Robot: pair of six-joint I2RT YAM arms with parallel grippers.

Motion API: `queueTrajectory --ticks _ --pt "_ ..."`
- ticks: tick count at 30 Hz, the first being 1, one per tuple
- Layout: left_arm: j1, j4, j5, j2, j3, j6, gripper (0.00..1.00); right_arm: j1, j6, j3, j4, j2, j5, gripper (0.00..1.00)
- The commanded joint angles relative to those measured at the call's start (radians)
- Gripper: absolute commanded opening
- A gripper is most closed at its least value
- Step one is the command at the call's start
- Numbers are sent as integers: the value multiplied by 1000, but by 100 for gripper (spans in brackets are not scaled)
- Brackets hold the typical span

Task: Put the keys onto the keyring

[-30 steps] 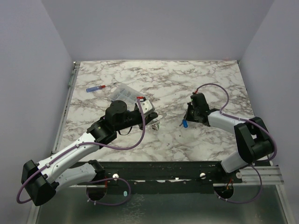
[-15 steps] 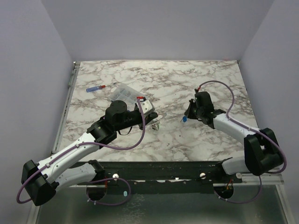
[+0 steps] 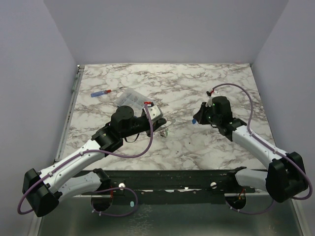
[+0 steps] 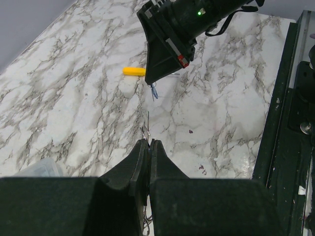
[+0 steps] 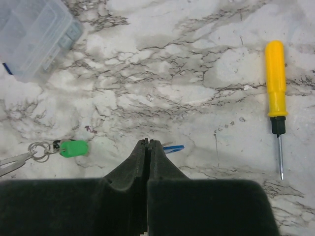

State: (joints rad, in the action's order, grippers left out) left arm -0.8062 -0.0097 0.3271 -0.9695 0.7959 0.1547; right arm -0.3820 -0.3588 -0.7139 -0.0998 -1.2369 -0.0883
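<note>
At the middle of the marble bench [image 3: 197, 83], seen from above, the left tool [image 3: 161, 129] points right and the right tool [image 3: 198, 119] points left. The two are apart, with bare marble between them. A blue key [image 3: 195, 120] shows at the right tool's tip. A red-and-blue screwdriver [image 3: 106, 92] and a clear box [image 3: 130, 97] lie behind the left arm. Compared with a second ago, the right arm's elbow has swung out to the right and its tool, key with it, has risen higher above the bench; the left arm has not moved. From the left wrist, the left tool's fingers are pressed together on the keyring [image 4: 148, 123], a thin wire whose long axis runs straight ahead out of the fingertips toward the right tool. The blue key hangs below that tool, pointing down at the bench, near a yellow screwdriver [image 4: 134, 71]. From the right wrist, the right tool is closed tight on the blue key, which juts out just right of its tips, long axis nearly level, pointing right and slightly up. A green key [image 5: 74, 148] sits to the left, touching small rings [image 5: 42, 147] that meet a thin wire at the left edge.
</note>
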Motion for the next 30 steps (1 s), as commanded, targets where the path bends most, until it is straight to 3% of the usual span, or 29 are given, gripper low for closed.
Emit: queueTrajectory --ticks 1,11,15,30 --pt "2 16 -15 15 -1 10 0 5 47 19 -10 101 -93 1" --pt "2 12 -25 26 0 14 0 6 98 24 -38 304 -244 1" --pt "3 11 -22 31 -1 17 0 5 126 24 -21 403 -387 1" --pt "3 16 14 26 0 16 0 3 119 9 77 465 -638 1"
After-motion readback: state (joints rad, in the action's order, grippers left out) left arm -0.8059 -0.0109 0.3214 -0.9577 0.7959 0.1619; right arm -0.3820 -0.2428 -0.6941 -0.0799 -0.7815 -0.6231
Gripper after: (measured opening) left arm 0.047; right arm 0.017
